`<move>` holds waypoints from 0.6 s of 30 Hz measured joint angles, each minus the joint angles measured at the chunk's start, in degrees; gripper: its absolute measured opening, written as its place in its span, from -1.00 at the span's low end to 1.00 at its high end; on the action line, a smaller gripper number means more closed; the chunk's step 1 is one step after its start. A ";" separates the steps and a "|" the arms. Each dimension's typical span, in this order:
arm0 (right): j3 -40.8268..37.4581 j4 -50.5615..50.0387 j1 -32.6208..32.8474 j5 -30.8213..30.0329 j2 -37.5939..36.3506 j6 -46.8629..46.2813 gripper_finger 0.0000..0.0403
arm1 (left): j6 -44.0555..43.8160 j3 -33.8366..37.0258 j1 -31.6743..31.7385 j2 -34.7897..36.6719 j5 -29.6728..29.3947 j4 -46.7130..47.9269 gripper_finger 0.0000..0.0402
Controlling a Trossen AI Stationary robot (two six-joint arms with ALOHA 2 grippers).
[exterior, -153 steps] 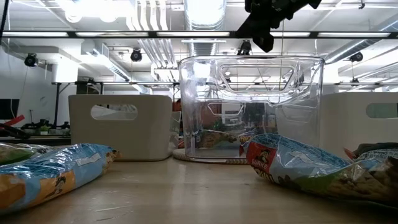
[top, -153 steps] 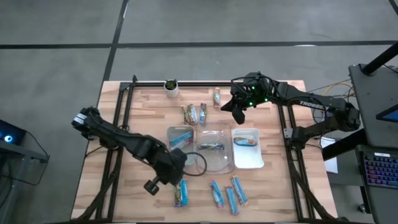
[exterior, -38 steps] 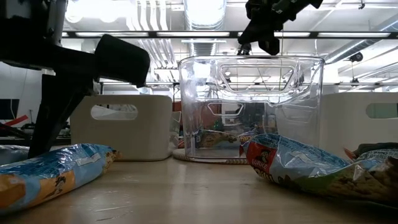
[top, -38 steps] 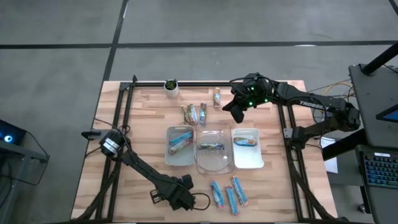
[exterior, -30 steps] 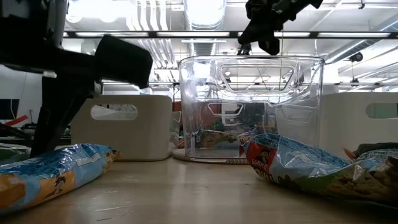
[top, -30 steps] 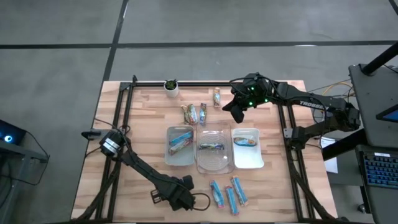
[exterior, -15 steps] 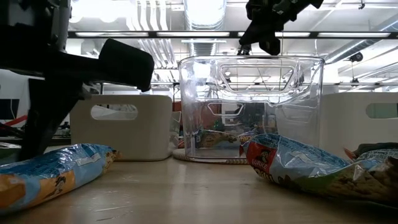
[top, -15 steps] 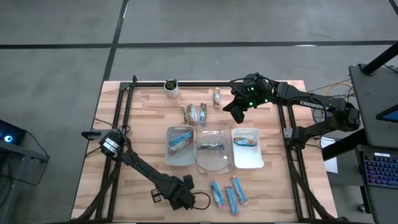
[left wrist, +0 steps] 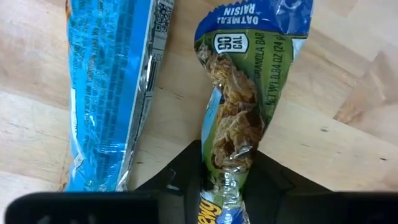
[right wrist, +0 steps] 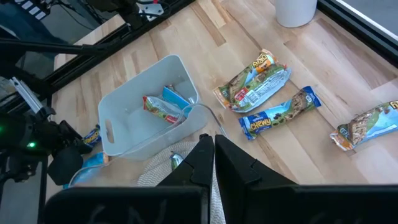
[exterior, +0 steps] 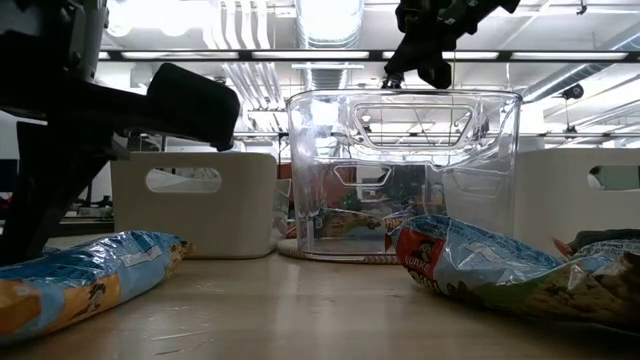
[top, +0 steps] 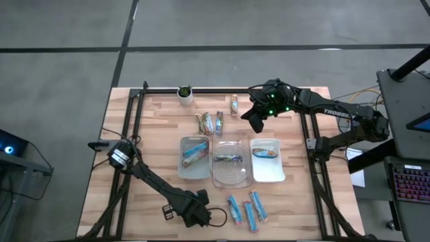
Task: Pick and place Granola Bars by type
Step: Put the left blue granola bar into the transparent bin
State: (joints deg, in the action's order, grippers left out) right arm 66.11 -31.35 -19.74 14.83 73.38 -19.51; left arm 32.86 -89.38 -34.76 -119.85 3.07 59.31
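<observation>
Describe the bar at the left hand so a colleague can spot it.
Table edge farthest from the plant pot, under the left hand. The bar lies between the fingers: green-and-blue wrapper reading Oatmeal Raisin, unlike the blue bar beside it.

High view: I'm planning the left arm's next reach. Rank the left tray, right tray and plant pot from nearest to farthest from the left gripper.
From the left gripper, pinching an oatmeal raisin bar at the near edge:
1. Left tray, straight ahead.
2. Right tray, to the right.
3. Plant pot, far edge.
</observation>
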 joint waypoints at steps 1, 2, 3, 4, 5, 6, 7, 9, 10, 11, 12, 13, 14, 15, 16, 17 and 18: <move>0.00 0.00 0.01 0.00 0.01 0.00 -0.96 | 0.00 -0.27 0.02 0.00 0.00 0.37 -0.61; 0.00 0.00 -0.01 0.00 0.01 0.00 -0.96 | -0.04 -0.67 0.02 0.00 0.00 0.90 -0.61; 0.00 0.00 -0.01 0.00 0.01 0.00 -0.96 | -0.18 -1.11 0.02 0.00 0.00 1.48 -0.61; 0.00 0.01 -0.01 0.00 0.00 0.00 -0.96 | -0.25 -1.62 0.02 0.00 0.00 2.26 -0.61; 0.00 0.02 -0.01 0.00 -0.01 0.00 -0.96 | -0.26 -2.13 0.02 0.00 -0.02 3.04 -0.61; 0.00 0.02 0.00 0.00 -0.01 0.00 -0.96 | -0.29 -2.71 0.03 0.00 -0.03 3.95 -0.61; 0.00 0.02 0.01 0.00 0.00 0.00 -0.96 | -0.36 -3.30 0.04 0.00 -0.05 4.92 -0.61; 0.00 0.04 0.01 0.00 0.01 0.00 -0.96 | -0.52 -4.61 0.09 0.04 -0.32 6.82 -0.61; 0.00 0.04 -0.01 0.00 -0.01 0.00 -0.96 | -0.55 -5.44 0.09 0.04 -0.63 8.05 -0.61; 0.00 0.04 0.01 0.02 -0.01 0.15 -0.96 | -0.59 -6.28 0.09 0.04 -0.79 9.32 -0.61; 0.00 0.04 -0.01 0.02 -0.01 0.24 -0.96 | -0.59 -7.18 0.13 0.07 -1.10 10.56 -0.61; 0.00 0.04 -0.01 0.02 -0.01 0.33 -0.96 | -0.70 -8.02 0.18 0.10 -1.41 11.59 -0.61; 0.00 0.04 0.01 0.05 -0.01 0.47 -0.96 | -1.00 -8.87 0.35 0.11 -1.60 12.60 -0.61; 0.00 0.04 0.00 0.13 0.00 0.62 -0.96 | -1.56 -9.68 0.55 0.11 -1.71 13.40 -0.61; 0.00 0.04 -0.01 0.20 -0.01 0.73 -0.96 | -2.44 -10.47 0.83 0.11 -1.95 14.34 -0.61; 0.00 0.04 -0.01 0.28 -0.01 0.99 -0.96 | -3.01 -11.31 1.16 0.11 -2.24 15.38 -0.61; 0.00 0.04 -0.01 0.46 -0.01 1.51 -0.96 | -3.38 -12.11 1.58 0.11 -2.48 16.62 -0.61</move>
State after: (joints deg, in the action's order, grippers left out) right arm 66.11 -31.31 -19.75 15.29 73.36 -18.00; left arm 29.48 -101.49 -33.18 -119.74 0.60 75.93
